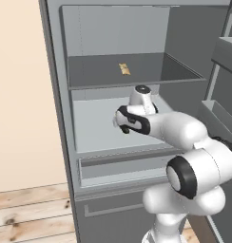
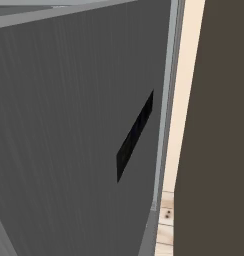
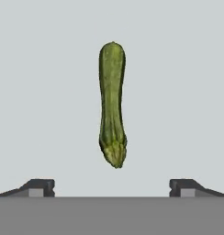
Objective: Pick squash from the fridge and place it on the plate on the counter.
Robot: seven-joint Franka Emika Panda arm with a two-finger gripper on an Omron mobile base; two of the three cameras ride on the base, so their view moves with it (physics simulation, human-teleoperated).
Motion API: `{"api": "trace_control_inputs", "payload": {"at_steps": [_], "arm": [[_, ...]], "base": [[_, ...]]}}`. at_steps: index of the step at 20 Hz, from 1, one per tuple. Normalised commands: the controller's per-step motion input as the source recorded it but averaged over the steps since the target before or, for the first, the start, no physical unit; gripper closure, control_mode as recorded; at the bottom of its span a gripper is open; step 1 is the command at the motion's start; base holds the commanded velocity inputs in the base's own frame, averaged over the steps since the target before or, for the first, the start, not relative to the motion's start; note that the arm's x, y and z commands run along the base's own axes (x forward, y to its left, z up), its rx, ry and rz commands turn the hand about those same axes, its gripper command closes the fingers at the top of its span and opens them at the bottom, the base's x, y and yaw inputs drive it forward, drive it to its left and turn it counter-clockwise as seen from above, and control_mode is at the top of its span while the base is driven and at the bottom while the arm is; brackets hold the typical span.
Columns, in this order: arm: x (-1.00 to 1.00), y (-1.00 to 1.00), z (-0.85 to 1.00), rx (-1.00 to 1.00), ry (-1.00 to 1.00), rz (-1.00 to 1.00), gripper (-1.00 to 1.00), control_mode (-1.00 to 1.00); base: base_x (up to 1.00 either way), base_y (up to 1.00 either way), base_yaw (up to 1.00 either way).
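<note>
In the hand view the squash [image 3: 113,104] is seen lying on a pale grey surface, its long axis running away from the camera and its lighter, ribbed stem end nearest the tool [image 3: 112,187]. The two dark fingertips [image 3: 39,187] are spread wide apart at the bottom of that view, with nothing between them, so the tool is released; the squash lies just beyond them and is not touched. In the left base view the open fridge [image 1: 58,118] is shown with the white arm [image 1: 184,137] reaching into its middle compartment, and a small tan packet [image 1: 124,69] can be made out on the shelf [image 1: 137,71] above; door bins [image 1: 222,118] are seen at the right edge. The right base view is taken up by the dark grey fridge door [image 2: 69,140] with a black slot [image 2: 135,135]. No writing or labels can be read.
</note>
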Motion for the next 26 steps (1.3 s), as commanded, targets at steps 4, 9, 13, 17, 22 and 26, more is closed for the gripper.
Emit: {"api": "trace_control_inputs", "payload": {"at_steps": [4,9,13,17,22,26], "arm": [[0.57,0.09,-0.24,0.0,0.0,0.0,-1.0,-1.0],[0.47,0.06,-0.35,0.0,0.0,0.0,-1.0,-1.0],[0.26,0.05,-0.49,0.0,0.0,0.0,-1.0,-1.0],[0.19,0.05,-0.52,0.0,0.0,0.0,-1.0,-1.0],[0.07,0.14,-0.49,0.0,0.0,0.0,1.0,-1.0],[-0.22,0.0,-0.6,0.0,-0.09,-0.02,1.0,-1.0]], "base": [[0.0,0.0,0.0],[0.0,0.0,0.0],[0.0,0.0,0.0],[0.0,0.0,0.0],[0.0,0.0,0.0],[0.0,0.0,0.0]]}}
